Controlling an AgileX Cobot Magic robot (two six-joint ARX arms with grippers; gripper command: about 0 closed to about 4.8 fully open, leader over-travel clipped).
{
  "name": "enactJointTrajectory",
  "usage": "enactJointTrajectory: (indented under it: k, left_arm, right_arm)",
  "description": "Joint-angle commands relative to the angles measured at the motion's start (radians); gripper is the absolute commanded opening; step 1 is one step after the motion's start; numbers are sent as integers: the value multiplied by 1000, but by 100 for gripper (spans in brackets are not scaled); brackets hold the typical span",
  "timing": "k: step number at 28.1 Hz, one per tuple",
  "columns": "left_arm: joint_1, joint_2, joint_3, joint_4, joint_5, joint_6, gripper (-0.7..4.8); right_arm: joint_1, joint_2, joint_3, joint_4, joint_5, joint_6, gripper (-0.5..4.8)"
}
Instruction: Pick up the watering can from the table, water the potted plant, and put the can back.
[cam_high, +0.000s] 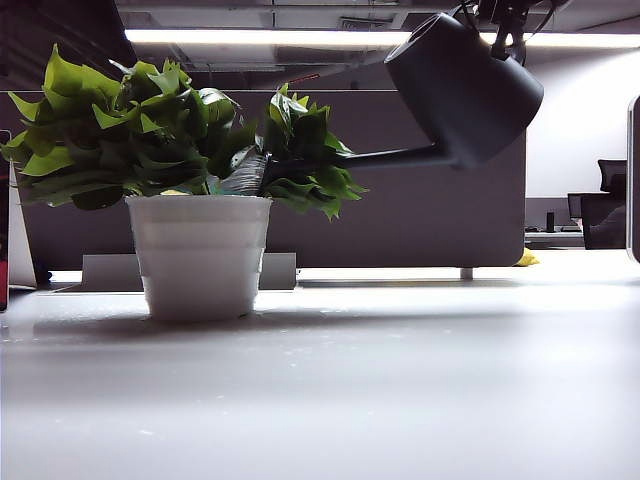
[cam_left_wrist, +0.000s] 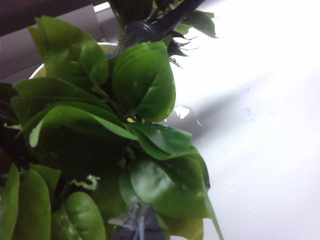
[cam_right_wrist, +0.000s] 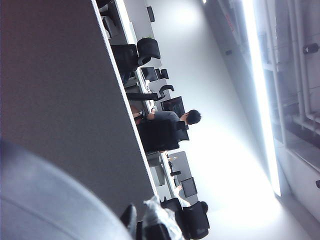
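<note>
The potted plant (cam_high: 170, 130) stands in its white ribbed pot (cam_high: 200, 255) at the left of the table (cam_high: 400, 380). The dark watering can (cam_high: 465, 85) hangs in the air at the upper right, tipped left, and its thin spout (cam_high: 390, 155) reaches into the leaves. My right gripper (cam_high: 505, 30) holds the can from above; in the right wrist view the right gripper (cam_right_wrist: 141, 209) is shut beside the blurred grey can body (cam_right_wrist: 40, 200). My left gripper (cam_left_wrist: 140, 221) sits shut among the plant's leaves (cam_left_wrist: 142, 80), with the spout (cam_left_wrist: 170, 20) beyond them.
A grey partition wall (cam_high: 420, 220) runs along the table's far edge. A low grey stand (cam_high: 110, 270) sits behind the pot. Office chairs (cam_high: 605, 205) and a small yellow object (cam_high: 527, 258) lie at the far right. A dark upright edge (cam_high: 5, 250) borders the left.
</note>
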Motion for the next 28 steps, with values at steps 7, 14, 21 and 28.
enactJointTrajectory:
  k: [7, 14, 21, 28]
  left_arm:
    - [0, -3, 8, 2, 5, -2, -5]
    - [0, -3, 8, 0, 5, -2, -5]
    - [1, -4, 8, -3, 5, -2, -5]
    - [0, -4, 8, -6, 6, -2, -5]
  right_arm:
    - [0, -23, 24, 115, 6, -3, -5]
    - [-1, -23, 24, 114, -10, 129, -5]
    - [-14, -23, 24, 78, -24, 277, -5]
    - [-17, -37, 24, 52, -24, 471, -5]
